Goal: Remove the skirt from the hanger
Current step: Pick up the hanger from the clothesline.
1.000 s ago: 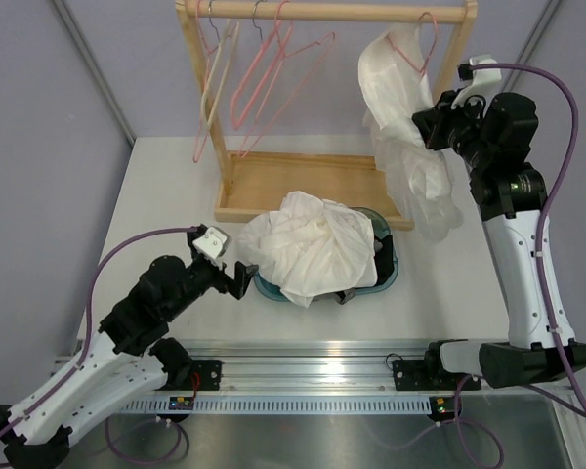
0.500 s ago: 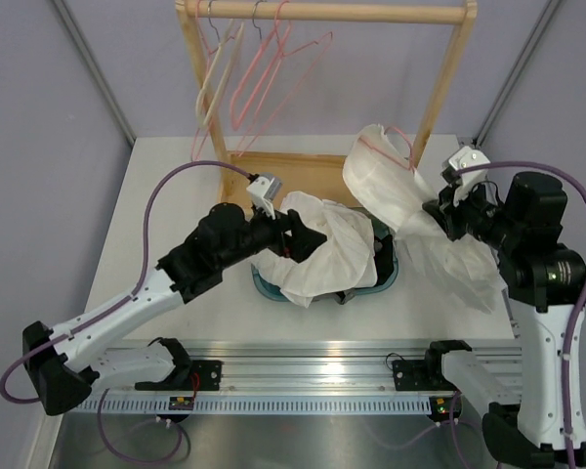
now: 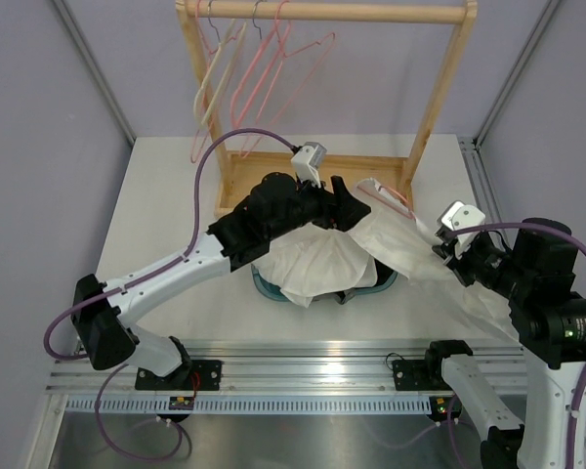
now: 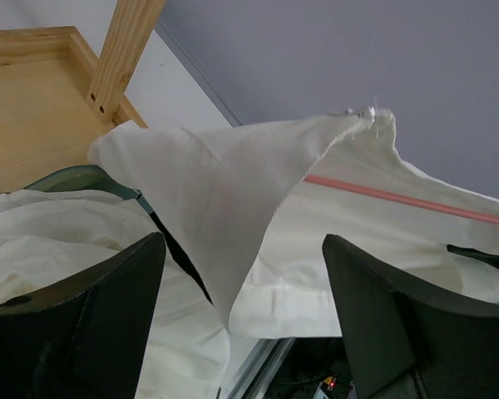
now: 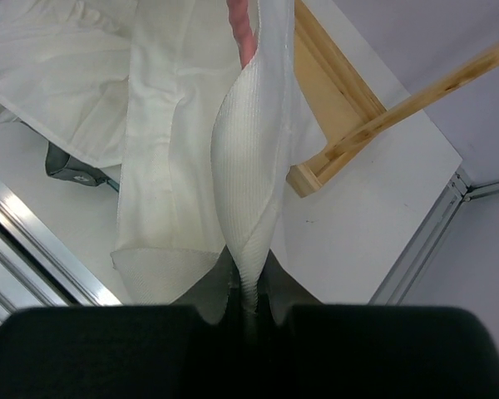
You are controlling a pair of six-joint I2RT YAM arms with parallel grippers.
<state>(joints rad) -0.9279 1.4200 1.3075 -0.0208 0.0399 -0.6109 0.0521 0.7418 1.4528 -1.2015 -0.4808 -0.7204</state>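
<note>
Tub [image 4: 91, 174] holds crumpled white cloth [image 3: 317, 264]; right jaws pinch the hangered garment [image 3: 400, 244], left jaws gape.

Eyes down on the white surface [image 3: 166, 215], bare and matte out toward 9 o'clock. Standing on it at 12 o'clock, a wooden rack base [image 3: 264, 181], shallow and tray-like, uprights rising from its ends. Planted dead centre, just beside that base, a teal tub [image 3: 264, 286], heaped over the rim with white cloth [image 3: 313, 259]. Tucked against the tub's edge at 5 o'clock, a small dark item [image 3: 347, 296], too small to name. Stretched over the 3 to 4 o'clock side, a pale skirt [image 3: 410, 254]; touching the surface or not, impossible to say. Bordering 6 o'clock, a metal rail [image 3: 313, 352].
</note>
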